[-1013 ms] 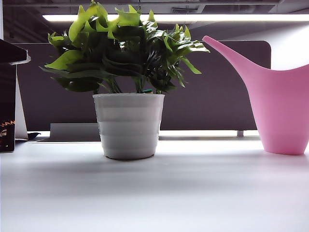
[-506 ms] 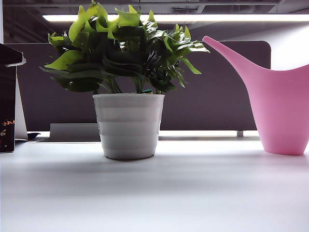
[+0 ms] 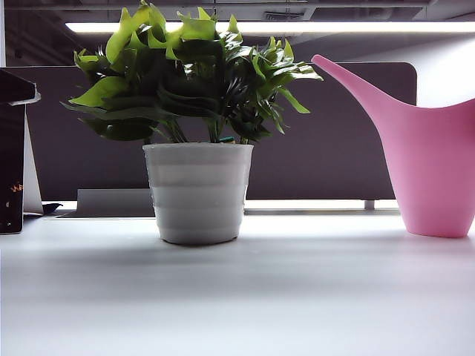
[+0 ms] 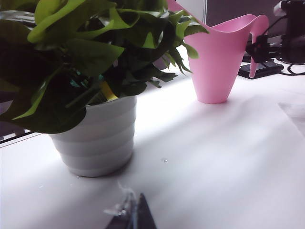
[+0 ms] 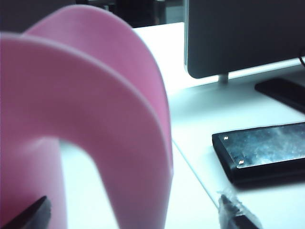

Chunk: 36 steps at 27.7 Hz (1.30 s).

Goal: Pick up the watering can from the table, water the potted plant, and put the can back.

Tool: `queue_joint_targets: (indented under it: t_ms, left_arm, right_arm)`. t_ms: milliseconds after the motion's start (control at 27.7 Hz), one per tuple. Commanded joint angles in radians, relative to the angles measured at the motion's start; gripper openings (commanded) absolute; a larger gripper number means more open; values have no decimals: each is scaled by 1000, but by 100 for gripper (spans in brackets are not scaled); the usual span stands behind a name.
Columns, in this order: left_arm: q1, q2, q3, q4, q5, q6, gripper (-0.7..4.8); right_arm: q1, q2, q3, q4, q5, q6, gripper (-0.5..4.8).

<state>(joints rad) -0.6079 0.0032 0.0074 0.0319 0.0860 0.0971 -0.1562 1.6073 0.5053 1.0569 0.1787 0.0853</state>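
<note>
The potted plant (image 3: 197, 148) stands on the table (image 3: 297, 297), left of the watering can (image 3: 427, 167), well apart.

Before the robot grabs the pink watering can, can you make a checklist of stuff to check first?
1. Watering can standing upright on the table: ok.
2. Right gripper open: ok, its fingertips sit wide apart, one on each side of the can's handle in the right wrist view.
3. Right gripper holding the handle: not ok, nothing is pinched yet.
4. Potted plant upright and apart from the can: ok, bare table lies between them.
5. Left gripper out of the way: ok, it sits low near the plant's pot, not near the can. Open or shut: cannot tell.
6. Water inside the can: cannot tell.
</note>
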Motion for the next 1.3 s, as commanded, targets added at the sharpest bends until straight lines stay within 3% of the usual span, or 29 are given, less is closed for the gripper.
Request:
queue_joint_targets:
  t_ms: [36, 398, 506, 579, 615, 904, 1302]
  left_arm:
    - [-1, 1, 1, 7, 5, 0, -5]
    - [-1, 1, 1, 7, 5, 0, -5]
    - [-1, 1, 1, 7, 5, 0, -5]
    - [-1, 1, 1, 7, 5, 0, -5]
    - [0, 1, 1, 7, 5, 0, -5]
    - [11, 1, 1, 6, 7, 0, -5]
    - [266, 1, 1, 7, 6, 0, -5]
  right_arm:
    - [-14, 18, 37, 24, 0, -11, 479]
    - [-37, 52, 75, 24, -1, -11, 479]
    - [-38, 52, 75, 25, -1, -11, 422]
    - [-38, 52, 75, 24, -2, -11, 295]
    - [-38, 52, 75, 25, -2, -11, 183]
    - [-37, 47, 75, 50, -2, -7, -6]
    - [-33, -199, 74, -32, -48, -7, -6]
